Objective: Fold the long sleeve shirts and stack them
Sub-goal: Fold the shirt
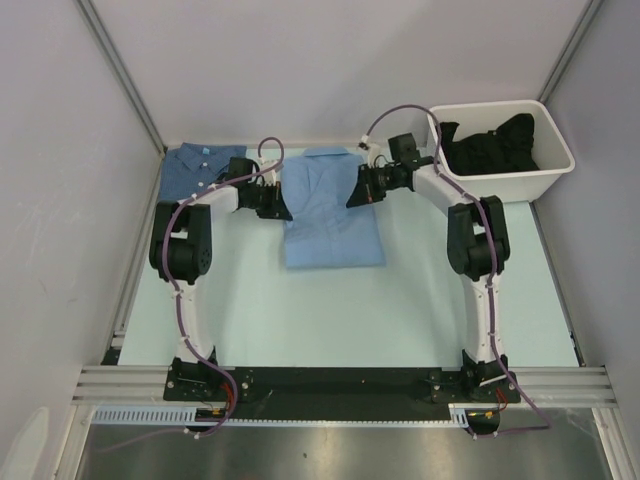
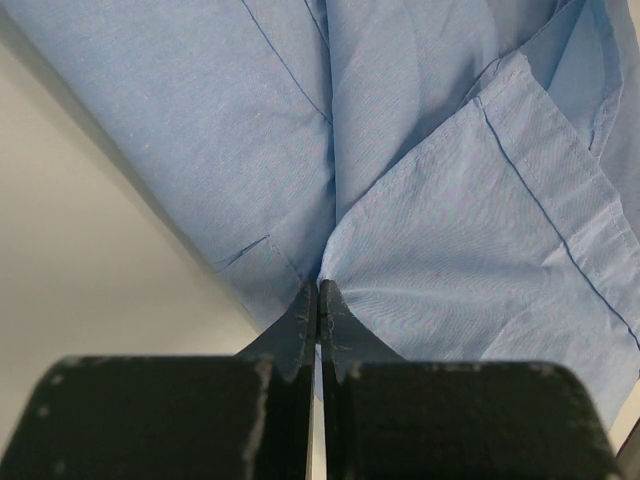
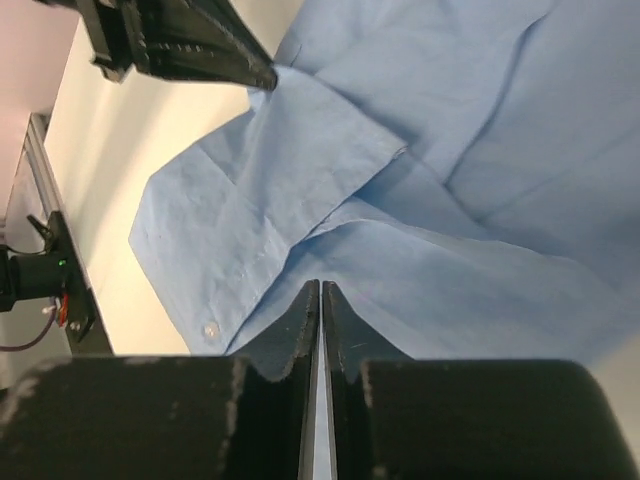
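one light blue shirt (image 1: 330, 225), one denim shirt (image 1: 197, 170), one white bin (image 1: 505, 186).

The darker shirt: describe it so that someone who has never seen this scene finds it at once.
Go to the table's far left corner. The darker shirt lies folded there. Its neighbour, the light shirt in the middle, is sky-blue; this one is denim-blue.

Desk (image 1: 420, 300): middle shirt (image 1: 330, 225) lies at centre, towards the back. Second shirt (image 1: 195, 170) lies at the back-left corner, just left of it. Bin (image 1: 555, 170) at back right, clothes (image 1: 490, 145) in it. Left hand (image 1: 278, 205) at the middle shirt's left edge, right hand (image 1: 358, 190) at its right edge.
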`<state>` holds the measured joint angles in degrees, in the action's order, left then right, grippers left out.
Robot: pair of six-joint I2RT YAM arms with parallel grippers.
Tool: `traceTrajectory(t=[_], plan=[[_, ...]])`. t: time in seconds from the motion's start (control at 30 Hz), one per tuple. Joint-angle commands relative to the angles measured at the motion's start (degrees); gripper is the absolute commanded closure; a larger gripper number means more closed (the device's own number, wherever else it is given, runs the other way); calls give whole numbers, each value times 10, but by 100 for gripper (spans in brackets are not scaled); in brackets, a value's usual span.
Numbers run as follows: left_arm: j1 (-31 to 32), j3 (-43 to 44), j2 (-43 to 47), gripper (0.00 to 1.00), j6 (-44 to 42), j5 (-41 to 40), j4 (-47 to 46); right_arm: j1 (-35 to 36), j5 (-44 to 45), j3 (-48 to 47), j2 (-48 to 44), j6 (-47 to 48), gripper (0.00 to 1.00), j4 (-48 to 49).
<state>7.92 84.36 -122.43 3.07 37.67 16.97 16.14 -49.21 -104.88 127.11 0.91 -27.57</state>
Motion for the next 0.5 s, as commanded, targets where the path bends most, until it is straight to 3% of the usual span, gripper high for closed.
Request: traceTrajectory(t=[0.0, 0.17, 0.3, 0.47], plan=[[3, 18, 5, 100, -14, 12, -1, 13, -14, -22, 46, -25, 94, -10], [3, 21, 4, 100, -12, 13, -2, 26, -28, -67, 91, -30, 93, -13], [3, 29, -3, 100, -6, 12, -3, 33, -25, -75, 106, -80, 68, 56], [7, 39, -7, 100, -3, 7, -3, 29, -27, -50, 110, -180, 66, 160]])
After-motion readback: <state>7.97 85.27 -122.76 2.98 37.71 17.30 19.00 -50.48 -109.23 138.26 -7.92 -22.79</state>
